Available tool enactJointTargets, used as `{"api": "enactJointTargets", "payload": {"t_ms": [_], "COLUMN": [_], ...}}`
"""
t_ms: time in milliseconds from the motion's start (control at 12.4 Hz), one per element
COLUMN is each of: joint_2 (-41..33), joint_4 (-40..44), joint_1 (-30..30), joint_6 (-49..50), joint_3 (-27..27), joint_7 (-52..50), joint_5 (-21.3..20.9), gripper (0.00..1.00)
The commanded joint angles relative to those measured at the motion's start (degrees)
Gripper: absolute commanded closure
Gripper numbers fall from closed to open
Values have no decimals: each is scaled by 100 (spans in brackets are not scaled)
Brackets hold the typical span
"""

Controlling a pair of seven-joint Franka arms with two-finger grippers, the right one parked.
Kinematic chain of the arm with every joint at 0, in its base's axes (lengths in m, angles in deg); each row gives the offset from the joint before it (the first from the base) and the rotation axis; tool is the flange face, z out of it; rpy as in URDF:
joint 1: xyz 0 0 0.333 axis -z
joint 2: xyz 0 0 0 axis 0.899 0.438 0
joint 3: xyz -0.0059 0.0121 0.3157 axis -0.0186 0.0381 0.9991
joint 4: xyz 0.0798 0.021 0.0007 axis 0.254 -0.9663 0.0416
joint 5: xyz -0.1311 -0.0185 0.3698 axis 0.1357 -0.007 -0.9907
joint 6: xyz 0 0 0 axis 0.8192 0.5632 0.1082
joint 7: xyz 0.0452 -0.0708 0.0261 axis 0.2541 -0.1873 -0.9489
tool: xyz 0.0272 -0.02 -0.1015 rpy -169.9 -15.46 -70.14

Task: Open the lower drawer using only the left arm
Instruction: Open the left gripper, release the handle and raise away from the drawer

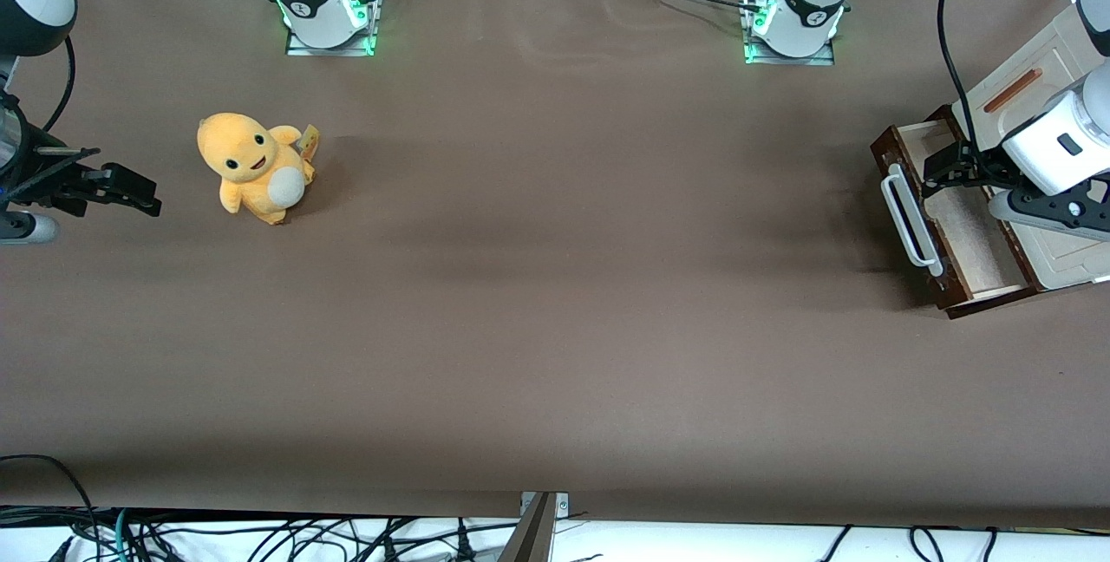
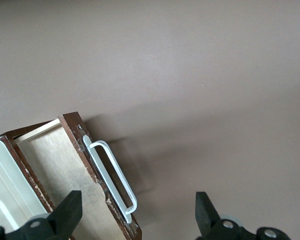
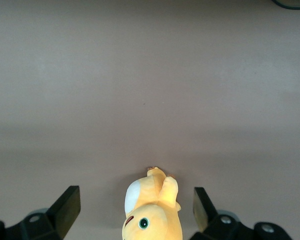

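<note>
At the working arm's end of the brown surface (image 1: pixel 555 284) the lower drawer (image 1: pixel 963 237) stood pulled out, its white handle (image 2: pixel 111 179) untouched, while the left arm's (image 1: pixel 1062 146) gripper (image 1: pixel 945 172) hung above its pale inside, jaws released and holding nothing.

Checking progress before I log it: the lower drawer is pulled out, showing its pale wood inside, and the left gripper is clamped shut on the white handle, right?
Not quite. The lower drawer is pulled out, but the left wrist view shows the left gripper open, its fingers apart and off the white handle.
</note>
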Motion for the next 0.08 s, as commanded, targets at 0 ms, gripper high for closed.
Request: {"api": "enactJointTargets", "payload": {"t_ms": [0], "joint_2": [-160], "joint_4": [-133], "joint_1": [23], "joint_6": [46], "joint_3": [24], "joint_7": [108], "joint_5": [59], "gripper": [0]}}
